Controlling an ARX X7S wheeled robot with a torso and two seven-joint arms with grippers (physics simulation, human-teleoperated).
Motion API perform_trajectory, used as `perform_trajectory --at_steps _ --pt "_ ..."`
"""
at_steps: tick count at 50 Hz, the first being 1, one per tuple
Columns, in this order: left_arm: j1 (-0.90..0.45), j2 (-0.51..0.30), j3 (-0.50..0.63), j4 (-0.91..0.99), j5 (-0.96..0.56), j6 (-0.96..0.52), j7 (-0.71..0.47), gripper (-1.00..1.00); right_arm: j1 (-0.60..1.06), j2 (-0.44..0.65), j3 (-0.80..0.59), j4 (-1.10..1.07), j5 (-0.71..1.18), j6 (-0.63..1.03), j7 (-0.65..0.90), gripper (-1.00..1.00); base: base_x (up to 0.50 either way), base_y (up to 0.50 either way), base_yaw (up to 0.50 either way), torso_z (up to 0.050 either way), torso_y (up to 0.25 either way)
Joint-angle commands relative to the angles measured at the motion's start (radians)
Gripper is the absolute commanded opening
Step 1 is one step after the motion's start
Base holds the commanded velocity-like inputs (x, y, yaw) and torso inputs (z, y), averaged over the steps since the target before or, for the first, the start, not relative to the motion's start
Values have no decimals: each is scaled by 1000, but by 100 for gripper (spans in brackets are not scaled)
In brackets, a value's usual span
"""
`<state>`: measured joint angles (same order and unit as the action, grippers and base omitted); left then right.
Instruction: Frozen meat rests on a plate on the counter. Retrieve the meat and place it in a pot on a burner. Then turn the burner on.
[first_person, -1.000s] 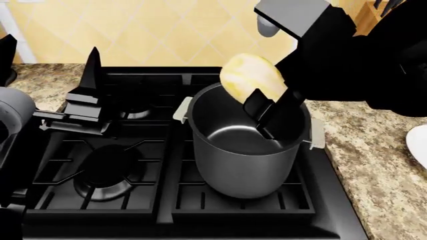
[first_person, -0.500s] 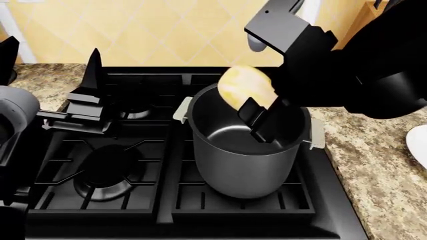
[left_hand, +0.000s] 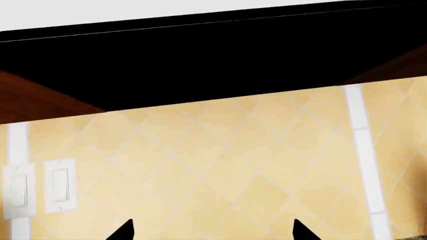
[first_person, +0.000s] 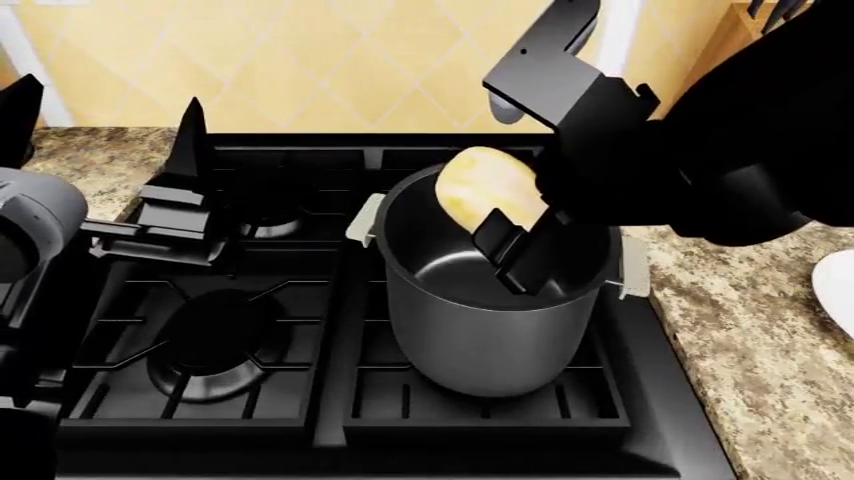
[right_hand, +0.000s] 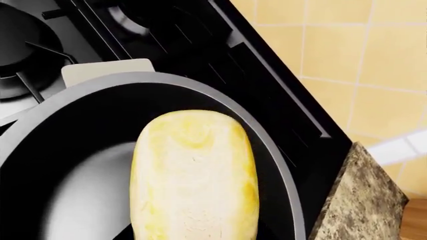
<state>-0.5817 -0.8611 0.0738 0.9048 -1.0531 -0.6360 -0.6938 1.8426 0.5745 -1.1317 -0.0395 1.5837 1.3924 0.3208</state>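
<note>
The left tool (first_person: 187, 160) idles above the stove's left burners, prongs apart and empty. To its right, the right tool (first_person: 514, 235), clenched on the meat (first_person: 487, 190), has sunk lower, carrying it inside the pot (first_person: 494, 330) rim. Release looks imminent; forearm angled steeply down.
</note>
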Motion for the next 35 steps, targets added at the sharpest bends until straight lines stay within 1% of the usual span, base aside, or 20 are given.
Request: perform_trajectory --at_steps 1,5,6,24,35 --pt "6 -1 1 0 4 6 1 100 7 3 -1 -1 -13 -13 -10 -100 0 0 0 0 0" --pt "7 -3 -2 1 1 7 -3 100 7 7 -4 -9 -18 -17 -6 -100 0 0 0 0 0" --pt "7 -4 -2 2 0 6 -5 100 8 7 -4 -9 -19 -18 -6 100 0 0 0 0 0" --pt "25 -5 -2 5 5 20 -1 100 32 33 12 -26 23 -22 24 100 0 0 0 0 0" --pt "39 -18 -20 24 -3 29 -17 100 50 115 67 -97 137 -44 116 100 0 0 0 0 0"
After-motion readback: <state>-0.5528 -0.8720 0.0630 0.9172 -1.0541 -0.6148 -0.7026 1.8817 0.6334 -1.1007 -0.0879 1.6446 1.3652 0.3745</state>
